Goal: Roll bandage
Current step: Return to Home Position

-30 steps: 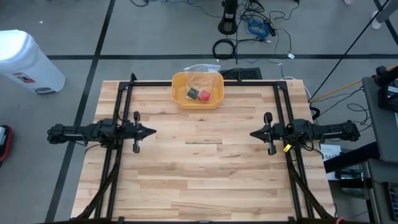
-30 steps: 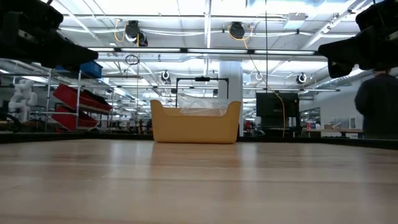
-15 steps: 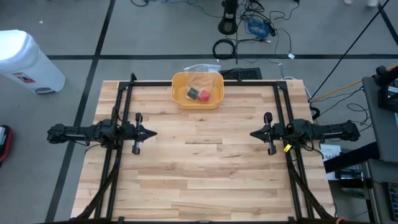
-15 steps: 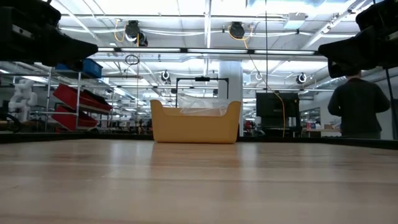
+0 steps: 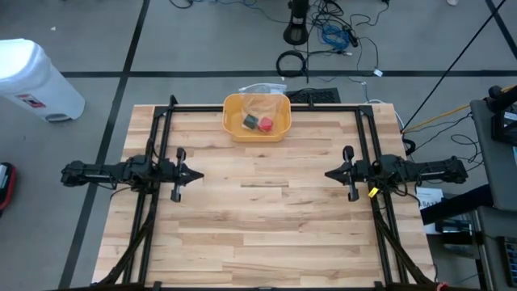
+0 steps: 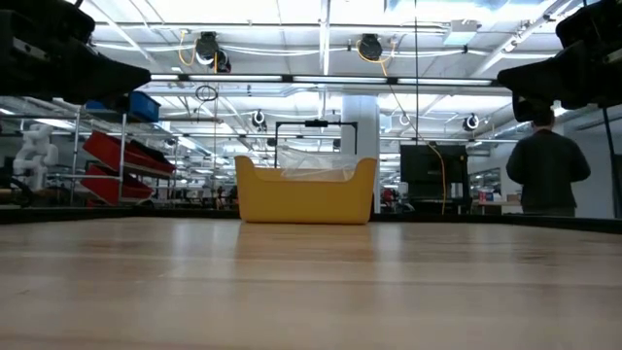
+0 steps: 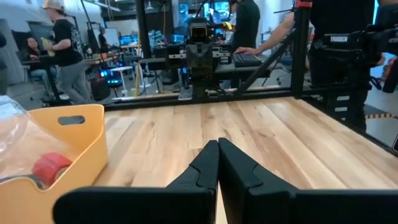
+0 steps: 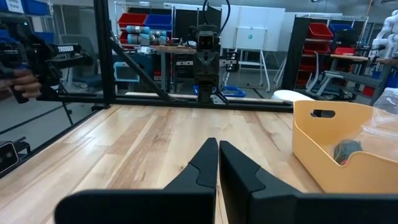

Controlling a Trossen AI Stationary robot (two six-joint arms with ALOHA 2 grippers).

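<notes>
White waste bin (image 5: 36, 77) left of the table (image 5: 258, 234), cables (image 5: 331, 32) behind, person (image 6: 547, 170) beyond.

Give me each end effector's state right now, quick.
Left end effector: closed, holding nothing.
Right end effector: closed, holding nothing.

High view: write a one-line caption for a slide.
Left gripper and right gripper shut at opposite sides of the table, bagged bandage rolls in the yellow bin.

The bin (image 5: 229, 113) is yellow, the bag (image 5: 262, 89) in it clear, with a red roll (image 5: 266, 124) and a dark green roll (image 5: 250, 122), the tabletop (image 5: 258, 230) pale wood in streaky planks, the left claw (image 5: 198, 171) and right claw (image 5: 327, 173) black, the floor (image 5: 202, 48) grey.
</notes>
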